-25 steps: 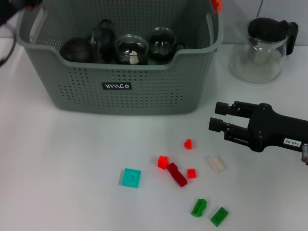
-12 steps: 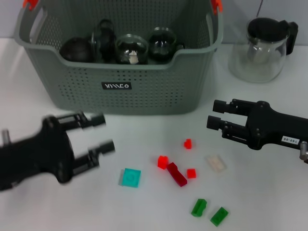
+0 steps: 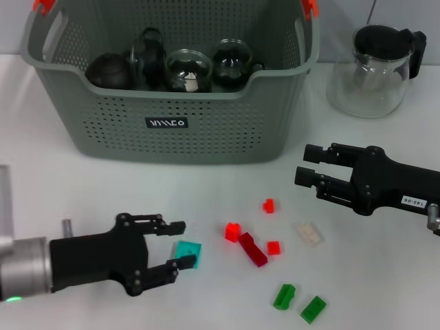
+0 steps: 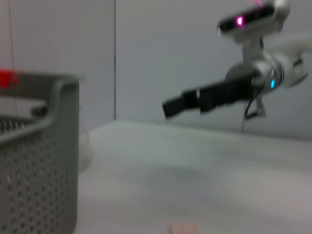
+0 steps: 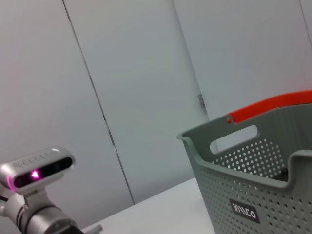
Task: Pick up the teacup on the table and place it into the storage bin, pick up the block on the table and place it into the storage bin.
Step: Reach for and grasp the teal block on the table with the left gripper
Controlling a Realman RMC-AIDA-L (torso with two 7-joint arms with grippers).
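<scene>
The grey storage bin (image 3: pixel 172 103) stands at the back of the table and holds several teacups (image 3: pixel 187 69); no teacup stands on the table. A teal block (image 3: pixel 190 250) lies in front of the bin. My left gripper (image 3: pixel 181 243) is open and low over the table, its fingertips on either side of the teal block's near edge. My right gripper (image 3: pixel 308 163) is open and empty, held to the right above the loose blocks. The bin also shows in the left wrist view (image 4: pixel 34 156) and the right wrist view (image 5: pixel 258 195).
Small red blocks (image 3: pixel 233 231), a dark red block (image 3: pixel 252 249), a cream block (image 3: pixel 309 234) and two green blocks (image 3: pixel 283 296) lie scattered at the front. A glass pitcher (image 3: pixel 375 69) with a black lid stands at the back right.
My left arm has come from the bin's back left corner down to the table's front left, and its open fingers now reach the teal block. The right gripper has hardly moved.
</scene>
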